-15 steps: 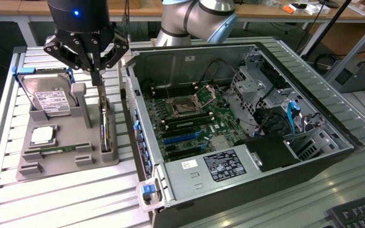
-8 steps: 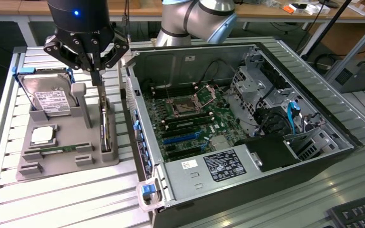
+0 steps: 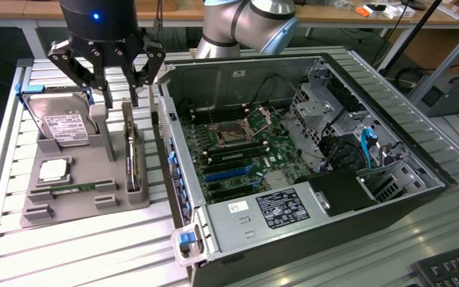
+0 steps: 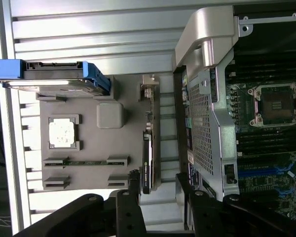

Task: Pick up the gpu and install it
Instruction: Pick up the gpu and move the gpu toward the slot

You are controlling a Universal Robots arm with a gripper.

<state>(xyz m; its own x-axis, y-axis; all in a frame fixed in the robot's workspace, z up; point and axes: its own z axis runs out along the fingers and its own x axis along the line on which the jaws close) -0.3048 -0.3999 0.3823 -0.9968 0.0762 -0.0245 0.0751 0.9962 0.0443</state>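
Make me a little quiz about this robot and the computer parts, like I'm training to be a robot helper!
1. True or false: the gpu is already plugged in inside the open computer case.
2. Pick one: which part is the open gripper hovering over? A) the hard drive B) the gpu C) the RAM stick
3. Fill in the gap: the gpu stands on its edge in the gray ____ beside the case.

Key
1. False: it sits outside the case.
2. B
3. holder
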